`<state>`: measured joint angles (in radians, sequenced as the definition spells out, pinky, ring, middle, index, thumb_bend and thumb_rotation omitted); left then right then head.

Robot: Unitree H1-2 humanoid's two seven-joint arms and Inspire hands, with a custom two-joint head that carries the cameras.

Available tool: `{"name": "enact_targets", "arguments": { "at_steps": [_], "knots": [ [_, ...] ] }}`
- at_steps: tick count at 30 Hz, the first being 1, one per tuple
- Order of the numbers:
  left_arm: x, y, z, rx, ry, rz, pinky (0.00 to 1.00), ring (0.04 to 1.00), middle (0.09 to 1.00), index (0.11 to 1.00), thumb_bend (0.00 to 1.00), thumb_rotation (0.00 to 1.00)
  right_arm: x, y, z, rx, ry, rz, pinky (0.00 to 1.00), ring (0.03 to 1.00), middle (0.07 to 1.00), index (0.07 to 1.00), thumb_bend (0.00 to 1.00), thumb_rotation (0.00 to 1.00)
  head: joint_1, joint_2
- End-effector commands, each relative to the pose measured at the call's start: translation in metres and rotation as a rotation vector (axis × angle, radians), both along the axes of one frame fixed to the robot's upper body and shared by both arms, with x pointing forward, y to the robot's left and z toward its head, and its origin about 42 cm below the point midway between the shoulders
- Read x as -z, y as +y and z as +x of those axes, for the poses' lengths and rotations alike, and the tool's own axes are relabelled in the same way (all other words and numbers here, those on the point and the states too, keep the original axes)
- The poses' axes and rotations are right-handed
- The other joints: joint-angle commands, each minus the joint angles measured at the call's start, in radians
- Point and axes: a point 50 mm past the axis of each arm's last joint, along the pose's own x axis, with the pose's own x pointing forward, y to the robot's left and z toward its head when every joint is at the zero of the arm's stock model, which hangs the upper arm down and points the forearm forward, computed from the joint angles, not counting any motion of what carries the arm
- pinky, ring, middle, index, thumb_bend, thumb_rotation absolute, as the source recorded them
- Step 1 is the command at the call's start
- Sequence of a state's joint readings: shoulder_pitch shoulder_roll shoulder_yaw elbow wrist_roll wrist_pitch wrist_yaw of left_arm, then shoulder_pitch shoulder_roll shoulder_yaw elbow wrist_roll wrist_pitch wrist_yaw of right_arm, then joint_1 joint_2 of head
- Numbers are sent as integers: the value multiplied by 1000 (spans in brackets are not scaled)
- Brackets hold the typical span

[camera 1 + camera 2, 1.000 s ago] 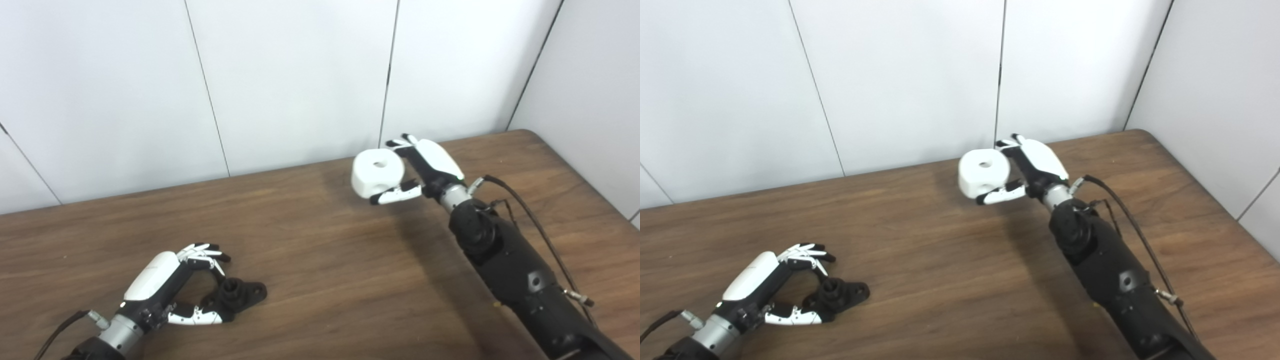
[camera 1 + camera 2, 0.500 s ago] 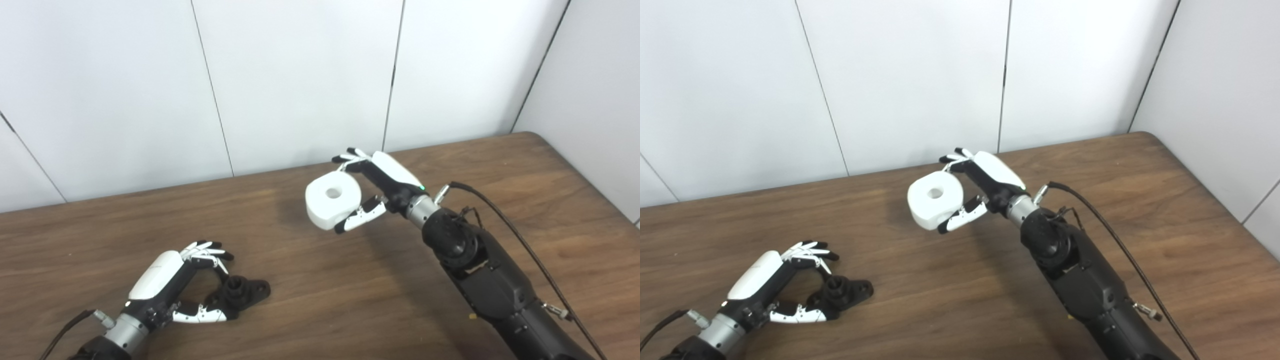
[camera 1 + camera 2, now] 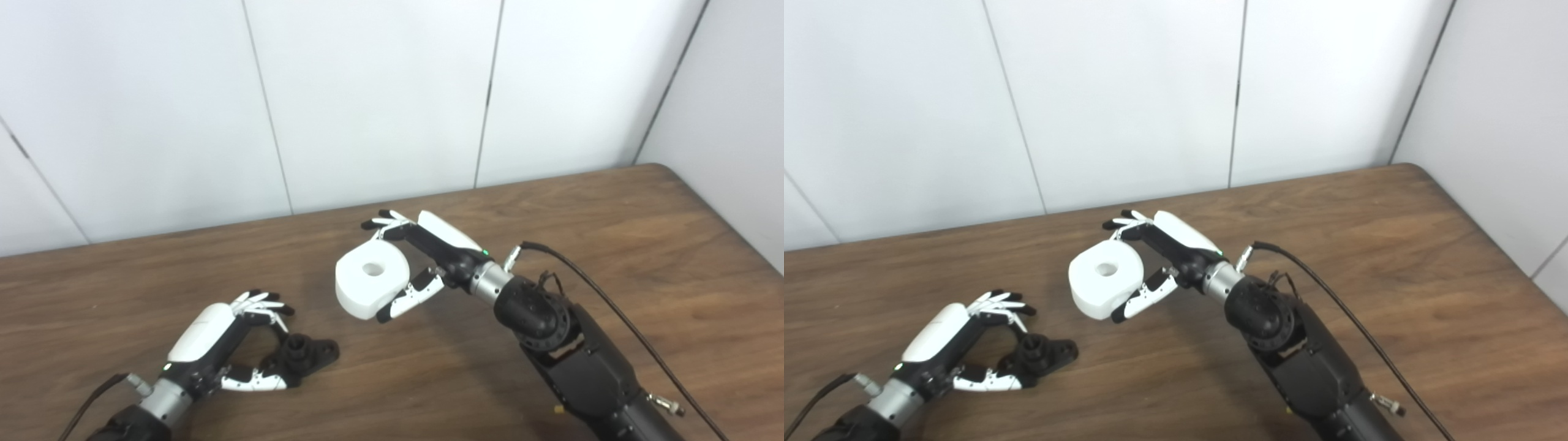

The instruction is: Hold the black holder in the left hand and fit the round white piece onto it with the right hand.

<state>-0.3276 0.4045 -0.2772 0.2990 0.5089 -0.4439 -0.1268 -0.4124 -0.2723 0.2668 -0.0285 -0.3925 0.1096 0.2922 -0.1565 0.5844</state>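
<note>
Black plastic holder (image 3: 304,354) lies on the brown wooden tabletop (image 3: 612,208) at 7 o'clock, the left hand (image 3: 229,340) curled around it. Farther, near centre, the right hand (image 3: 422,257) grips the round white piece (image 3: 370,286) aloft.

Both eye views look down and forward from the robot's head, over a wooden table (image 3: 643,257) toward a white panelled wall (image 3: 367,92). The arms enter from the bottom edge. The right eye view sits slightly to the right, so everything appears shifted left; both views share nearly the whole tabletop.
</note>
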Motion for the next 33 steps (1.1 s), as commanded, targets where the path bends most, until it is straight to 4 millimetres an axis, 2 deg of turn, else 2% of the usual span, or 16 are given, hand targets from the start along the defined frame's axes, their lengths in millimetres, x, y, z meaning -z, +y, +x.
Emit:
{"name": "enact_targets", "arguments": {
  "at_steps": [1,19,33],
  "knots": [
    [-6,-5,3,14,-17,28,984,915,795,481,523,51,-18,11,1,-39,-62,42,1000,1000,899,487,507,158,7,3],
    [-2,-24,2,22,-10,30,990,921,800,480,524,54,-12,48,-8,-150,-31,72,1000,1000,903,487,506,157,92,19],
    [0,-46,-4,36,-9,31,1000,934,802,480,524,52,-4,56,-5,-178,-7,82,1000,1000,897,486,506,157,145,21]
  ]
}}
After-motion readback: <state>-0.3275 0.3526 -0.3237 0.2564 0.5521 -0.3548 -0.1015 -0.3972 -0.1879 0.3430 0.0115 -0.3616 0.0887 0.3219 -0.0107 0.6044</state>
